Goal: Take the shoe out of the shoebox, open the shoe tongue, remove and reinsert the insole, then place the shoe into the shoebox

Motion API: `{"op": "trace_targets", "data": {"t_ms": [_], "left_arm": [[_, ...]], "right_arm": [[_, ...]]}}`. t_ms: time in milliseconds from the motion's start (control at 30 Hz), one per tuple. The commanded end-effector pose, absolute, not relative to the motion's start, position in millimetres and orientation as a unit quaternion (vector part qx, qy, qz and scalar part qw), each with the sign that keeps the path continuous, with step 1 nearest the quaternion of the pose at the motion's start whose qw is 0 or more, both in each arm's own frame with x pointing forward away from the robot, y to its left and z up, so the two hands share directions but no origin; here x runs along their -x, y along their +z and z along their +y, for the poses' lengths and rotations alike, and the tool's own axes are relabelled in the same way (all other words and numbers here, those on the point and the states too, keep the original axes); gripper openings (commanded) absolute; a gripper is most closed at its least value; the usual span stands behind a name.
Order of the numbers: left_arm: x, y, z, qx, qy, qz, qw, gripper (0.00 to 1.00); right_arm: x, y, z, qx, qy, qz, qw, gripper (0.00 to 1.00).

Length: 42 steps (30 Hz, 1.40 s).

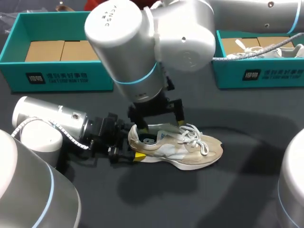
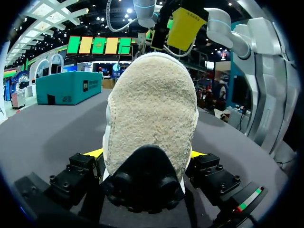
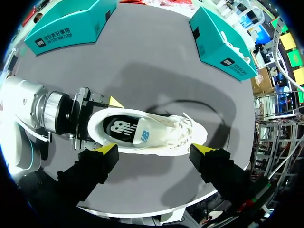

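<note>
Head view first: the shoe (image 1: 180, 148) is out of its box and sits upright on its sole on the dark table (image 1: 247, 190). Its toe points to the robot's right, and it's well apart from the two teal boxes at the far edge. Those are the left shoebox (image 1: 57, 78) and the right shoebox (image 1: 266, 76), which has another shoe (image 1: 285, 50) lying in it. The left gripper (image 1: 124, 152) comes in low from the left and sits on the heel. It's basically acting as a vise so the shoe doesn't skid or tip while the other arm works on it. The right gripper (image 1: 159, 122) hangs right over the shoe's opening, fingers pointing down. The left wrist view backs this up: the heel fills the gap between the yellow tips and both fingers press on it from either side, so that gripper is clamped on the shoe. The right wrist view looks straight down into the shoe. The insole (image 3: 118, 127) looks seated flat inside, though it's hard to call from here whether the tongue is fully pulled open. The right gripper's fingers are spread wide and touch nothing, just above the shoe. Best guess is it's lined up to go in for the insole.
</note>
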<state>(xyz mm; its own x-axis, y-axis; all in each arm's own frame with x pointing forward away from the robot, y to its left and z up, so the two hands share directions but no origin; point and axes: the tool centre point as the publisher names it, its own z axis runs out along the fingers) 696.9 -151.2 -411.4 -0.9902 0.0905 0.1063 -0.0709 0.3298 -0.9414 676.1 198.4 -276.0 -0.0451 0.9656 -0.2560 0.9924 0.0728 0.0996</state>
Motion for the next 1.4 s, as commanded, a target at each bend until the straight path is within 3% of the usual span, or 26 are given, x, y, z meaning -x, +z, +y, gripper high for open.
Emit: {"op": "trace_targets", "data": {"t_ms": [33,500,700,1400], "left_arm": [[-696,-416,-153,0.006,0.578,-0.813,0.07,0.0],[-696,-416,-153,0.006,0.578,-0.813,0.07,0.0],[-696,-416,-153,0.006,0.578,-0.813,0.07,0.0],[-696,-416,-153,0.006,0.578,-0.813,0.07,0.0]], "right_arm": [[-677,-303,220,-0.776,-0.109,0.589,0.199,1.0],[-673,-322,208,-0.794,-0.11,0.561,0.208,1.0],[-675,-326,198,-0.801,-0.105,0.551,0.209,0.93],[-684,-347,175,-0.814,-0.078,0.529,0.225,0.96]]}}
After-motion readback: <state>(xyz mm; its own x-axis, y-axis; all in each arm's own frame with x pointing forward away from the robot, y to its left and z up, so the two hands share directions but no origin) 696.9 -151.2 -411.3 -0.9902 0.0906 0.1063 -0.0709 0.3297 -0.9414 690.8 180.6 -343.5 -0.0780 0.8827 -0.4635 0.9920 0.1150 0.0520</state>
